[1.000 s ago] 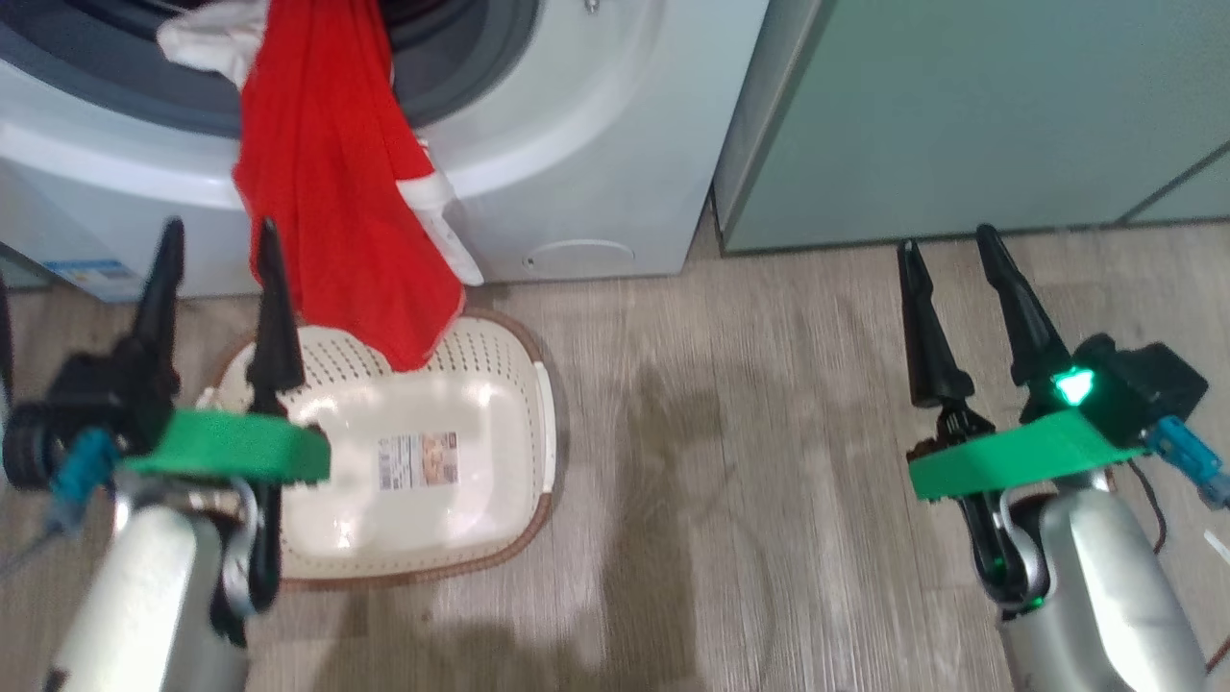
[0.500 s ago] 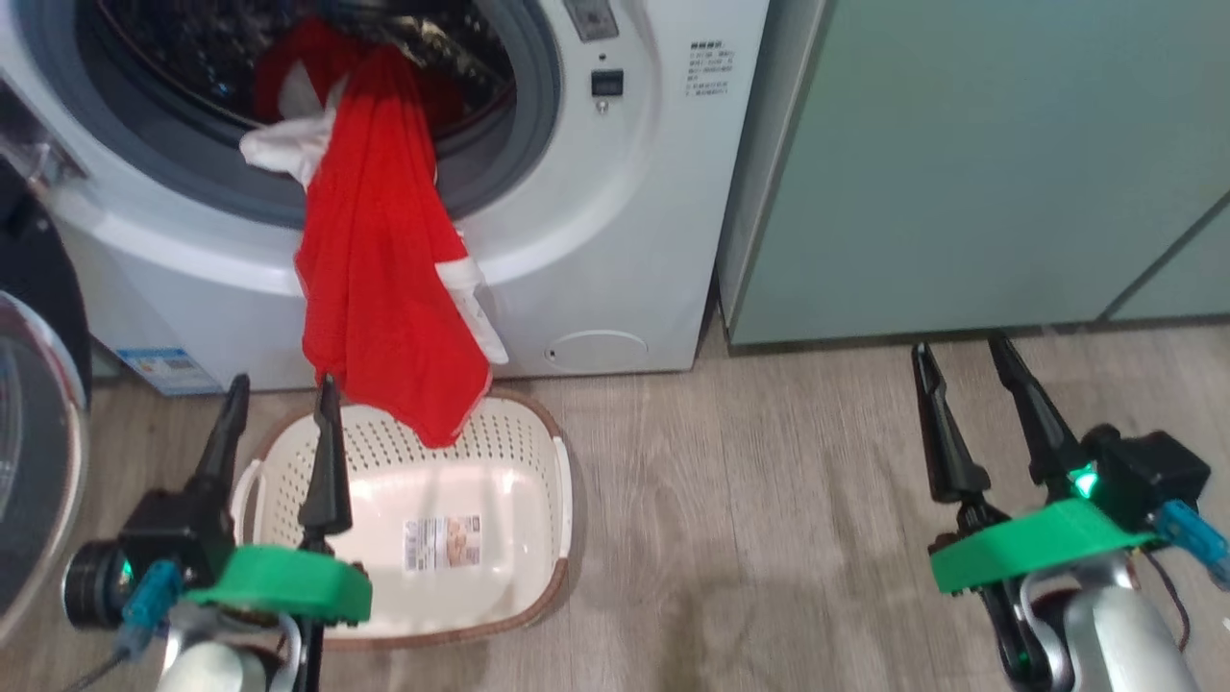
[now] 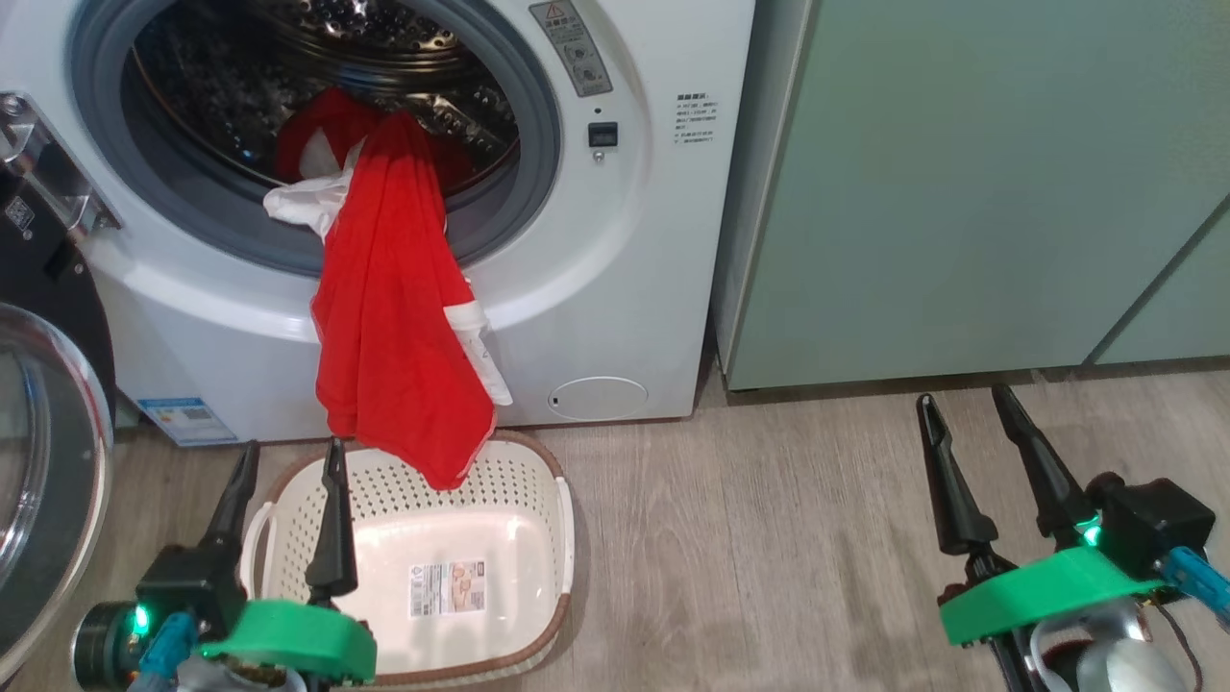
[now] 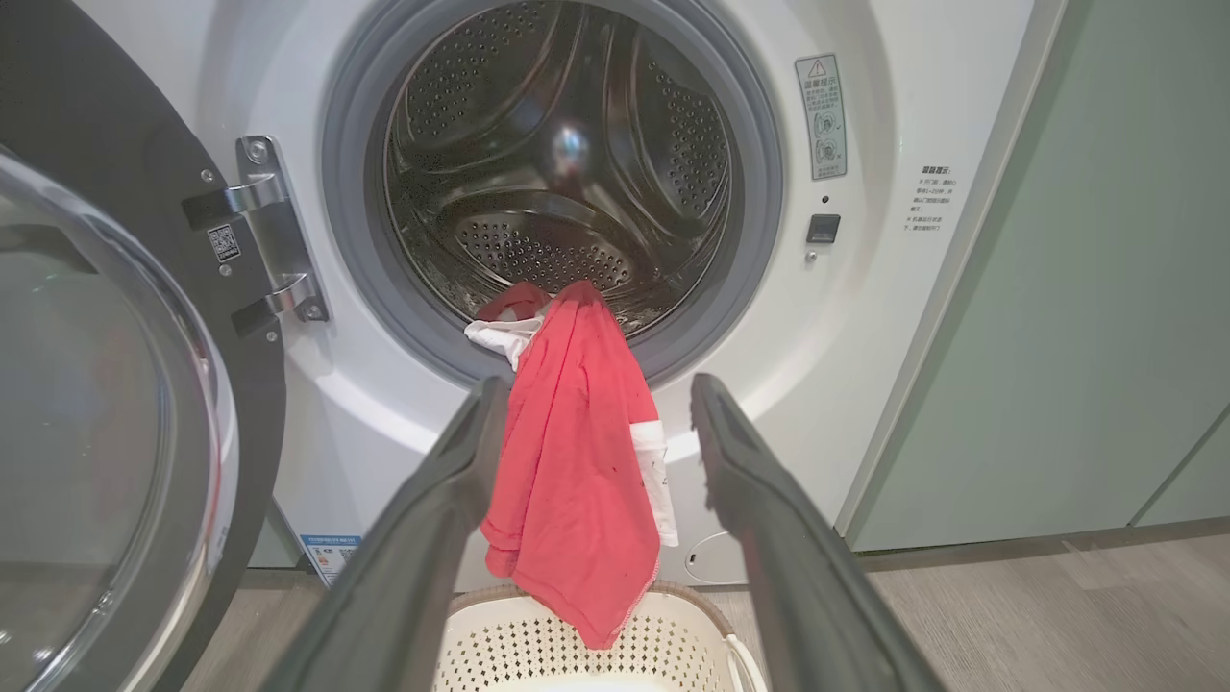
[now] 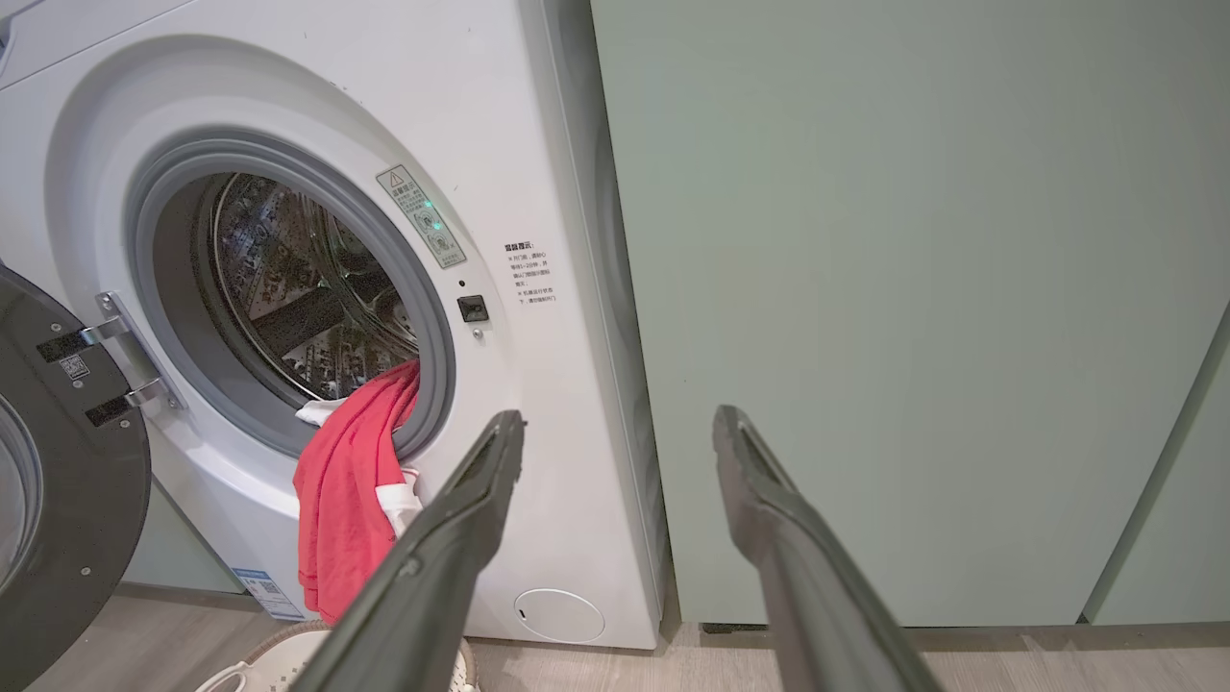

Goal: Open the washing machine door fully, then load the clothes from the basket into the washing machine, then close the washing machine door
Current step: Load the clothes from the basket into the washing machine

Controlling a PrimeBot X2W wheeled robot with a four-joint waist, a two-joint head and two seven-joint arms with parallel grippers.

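Note:
The washing machine (image 3: pixel 615 279) stands with its door (image 3: pixel 43 461) swung wide to the left. A red shirt with white trim, one of the clothes (image 3: pixel 394 327), hangs out of the drum over the grey seal, its lower end dangling above the basket (image 3: pixel 538 509). More red fabric lies inside the drum (image 4: pixel 509 303). The basket sits on the floor before the washer and holds no clothes. My left gripper (image 3: pixel 288 457) is open and empty over the basket's left rim. My right gripper (image 3: pixel 966 404) is open and empty above the floor at the right.
Pale green cabinets (image 3: pixel 961 192) stand right of the washer. The open door (image 4: pixel 115 432) juts out at the left, close to my left arm. Wood-look floor (image 3: pixel 750 538) stretches between basket and right gripper.
The head camera has tilted up, so the washer's opening and drum come into view. Both grippers stay open and have moved a little. The shirt hangs as before.

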